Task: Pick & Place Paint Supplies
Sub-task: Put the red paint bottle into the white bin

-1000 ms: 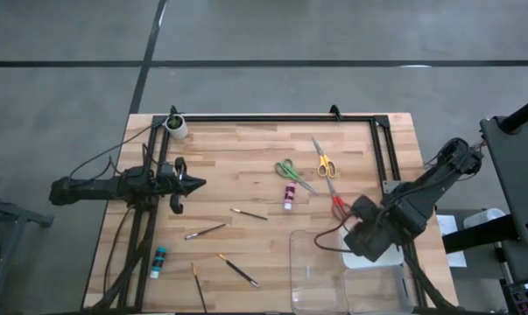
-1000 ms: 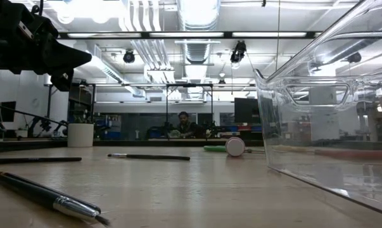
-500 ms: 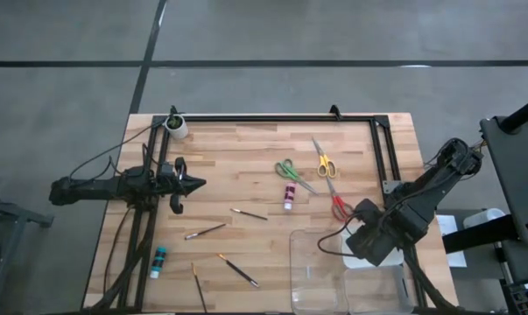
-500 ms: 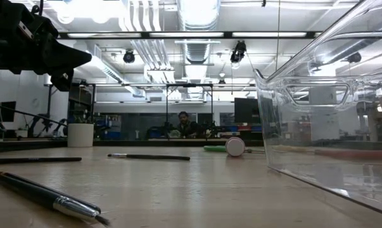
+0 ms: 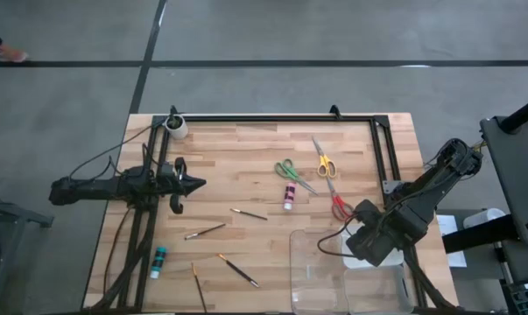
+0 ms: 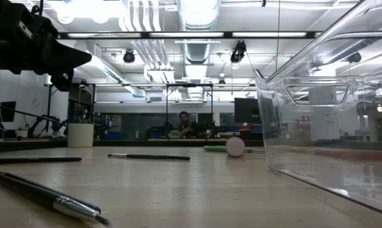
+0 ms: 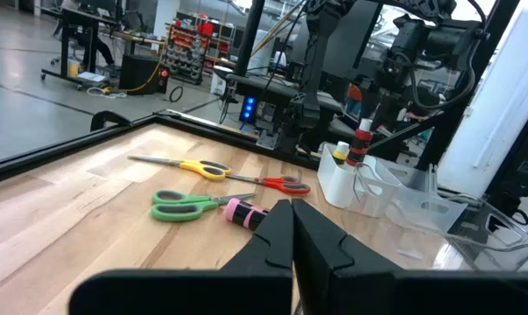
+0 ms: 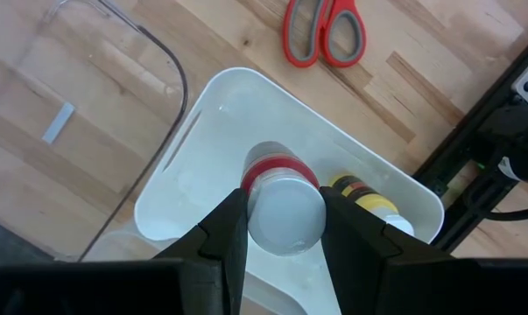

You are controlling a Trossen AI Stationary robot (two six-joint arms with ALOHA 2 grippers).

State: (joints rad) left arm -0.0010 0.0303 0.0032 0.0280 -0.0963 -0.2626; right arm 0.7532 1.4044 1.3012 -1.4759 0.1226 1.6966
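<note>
My right gripper (image 8: 285, 229) points down over a white bin (image 8: 198, 140) at the table's right edge and is shut on a red paint bottle (image 8: 280, 171) with a pale cap. A yellow bottle (image 8: 358, 194) stands in that bin. On the table lie green scissors (image 5: 292, 172), yellow scissors (image 5: 323, 163), red scissors (image 5: 337, 204), a pink bottle (image 5: 289, 196), a teal bottle (image 5: 158, 261) and several thin brushes (image 5: 204, 232). My left gripper (image 5: 196, 184) is shut and level at the table's left, touching nothing. My right gripper pinches the red bottle between its two fingers (image 8: 226, 229), on opposite sides of the body just below the cap (image 8: 285, 210). The fingers come from above, pointing down. The bottle (image 7: 361, 147) hangs upright, cap up, over the bin's opening beside the yellow bottle.
A clear plastic tray (image 5: 325, 271) stands at the near edge, left of the white bin (image 5: 362, 260). A white cup (image 5: 177, 128) sits at the far left corner. A black frame (image 5: 272, 117) runs along the far and side edges.
</note>
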